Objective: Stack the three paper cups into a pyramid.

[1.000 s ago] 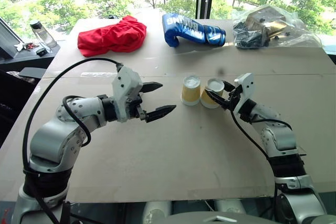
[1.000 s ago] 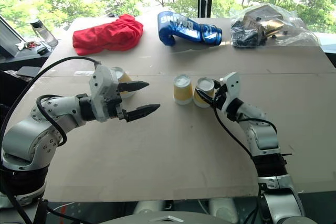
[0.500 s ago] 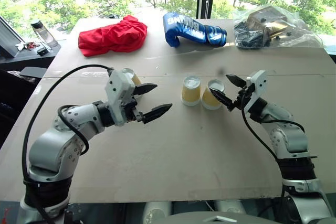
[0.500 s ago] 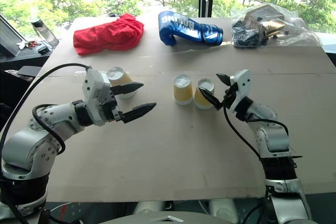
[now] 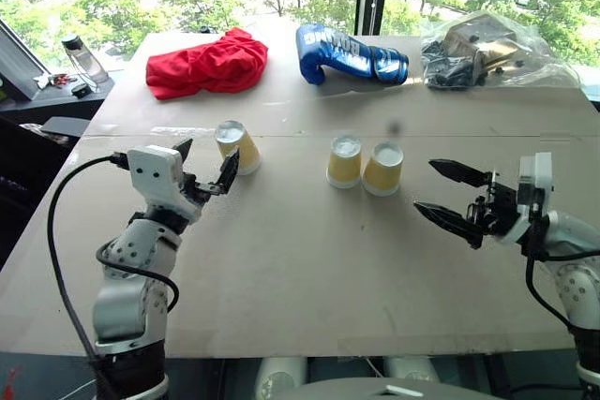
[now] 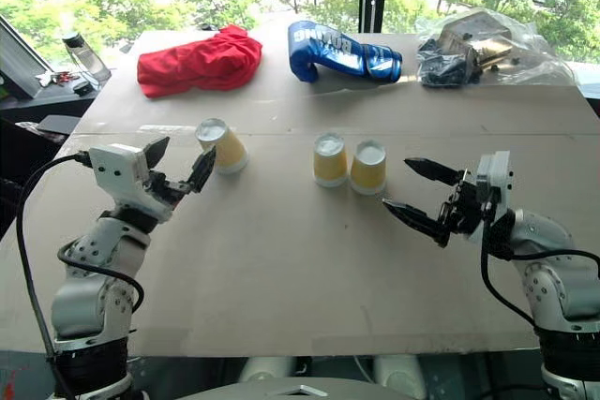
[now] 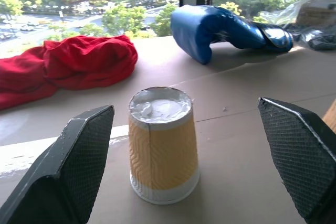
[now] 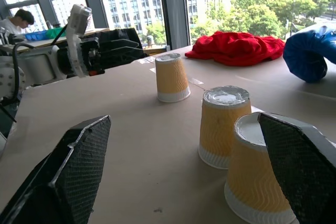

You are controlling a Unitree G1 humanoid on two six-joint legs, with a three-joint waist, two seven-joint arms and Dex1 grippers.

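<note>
I see my left pincer (image 5: 204, 164) spread apart just short of the lone cup (image 5: 237, 146), my right pincer (image 5: 450, 196) also apart, empty, near the paired cups (image 5: 365, 163).

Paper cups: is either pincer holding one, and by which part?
No. Both the left pincer and right pincer are open and empty; all three paper cups stand free.

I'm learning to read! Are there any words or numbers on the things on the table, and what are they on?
Blue boxing glove: white printed letters along its side, too blurred to read.
Three mustard-yellow ribbed paper cups: no writing to be seen.
Crumpled red cloth: no writing to be seen.
Clear plastic bag of dark items: nothing readable.
</note>
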